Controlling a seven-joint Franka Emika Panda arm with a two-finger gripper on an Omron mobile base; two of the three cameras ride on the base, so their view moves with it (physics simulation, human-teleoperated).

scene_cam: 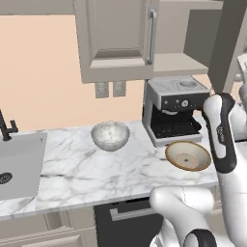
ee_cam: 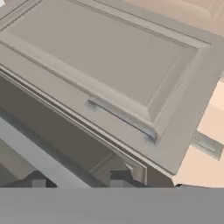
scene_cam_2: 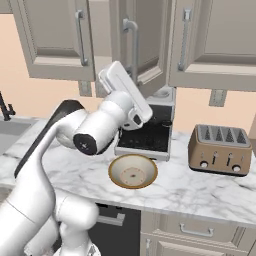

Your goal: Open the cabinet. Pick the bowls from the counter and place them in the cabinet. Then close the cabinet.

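Cabinet [scene_cam: 120, 38]: right door swung out for loading; marbled bowl [scene_cam: 110, 135] and tan bowl [scene_cam: 188, 155] wait on surface [scene_cam: 96, 169]; hand's state apparently indeterminable.

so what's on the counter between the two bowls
Nothing: in the left base view bare counter runs from the grey bowl to the tan bowl.

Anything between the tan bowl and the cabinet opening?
Partly. The cabinet stands open on its right half, but the coffee machine sits directly under it, just behind the tan bowl; lift over it. Its left door is shut.
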